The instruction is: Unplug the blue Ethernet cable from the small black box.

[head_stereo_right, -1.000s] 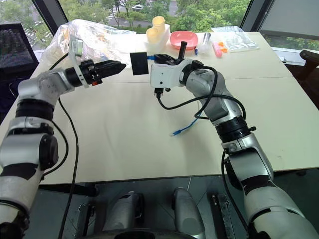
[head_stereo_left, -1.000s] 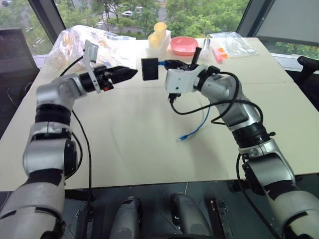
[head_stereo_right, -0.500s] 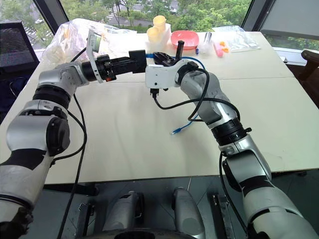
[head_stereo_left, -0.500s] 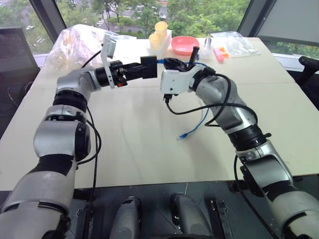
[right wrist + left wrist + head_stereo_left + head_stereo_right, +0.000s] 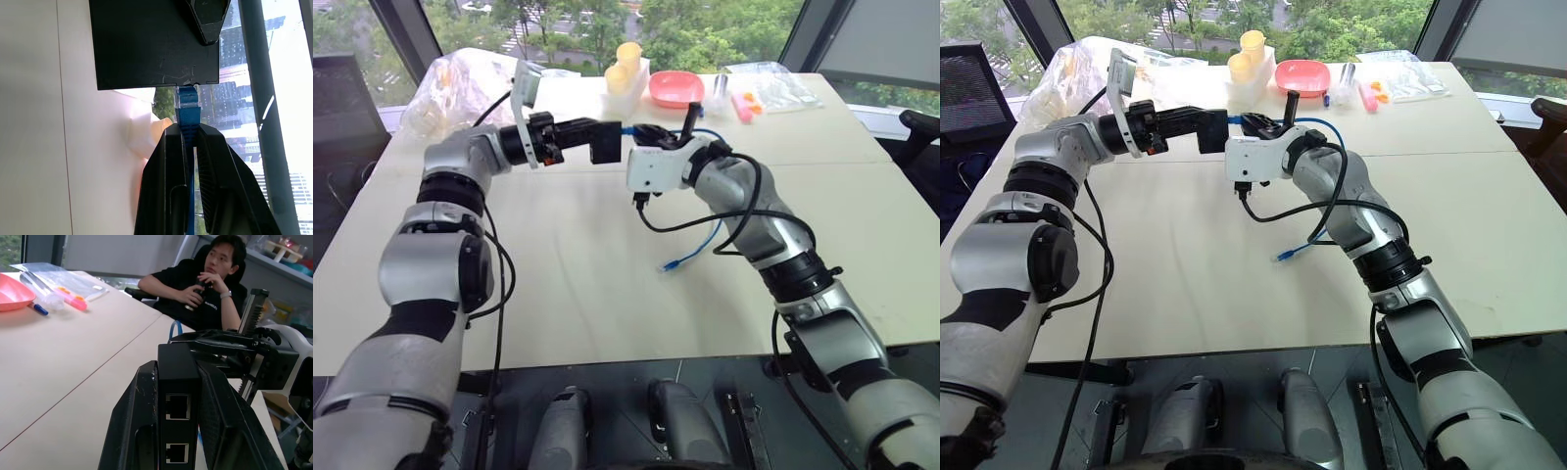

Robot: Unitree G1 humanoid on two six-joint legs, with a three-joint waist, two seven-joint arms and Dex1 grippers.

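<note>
The small black box (image 5: 605, 140) hangs above the table with my left gripper (image 5: 594, 133) shut on its two flat sides. In the left wrist view the box (image 5: 178, 401) sits between the fingers (image 5: 142, 411) and shows two empty ports. The blue Ethernet cable (image 5: 187, 115) is plugged by its clear plug into the box's far edge (image 5: 156, 44). My right gripper (image 5: 190, 131) grips the cable's blue boot just behind the plug, one finger on each side. The rest of the cable (image 5: 710, 235) droops towards the table, where its free plug (image 5: 672, 265) dangles above the top.
At the table's far edge stand yellow cups (image 5: 626, 67), a pink bowl (image 5: 675, 88), markers (image 5: 741, 106) and crumpled clear plastic bags (image 5: 460, 83). A person (image 5: 210, 289) sits beyond the table's right side. Black arm cables (image 5: 705, 220) loop under my right forearm.
My left gripper, open and apart from the box a second ago, has moved right and shut on the box. The right gripper has stayed on the cable.
</note>
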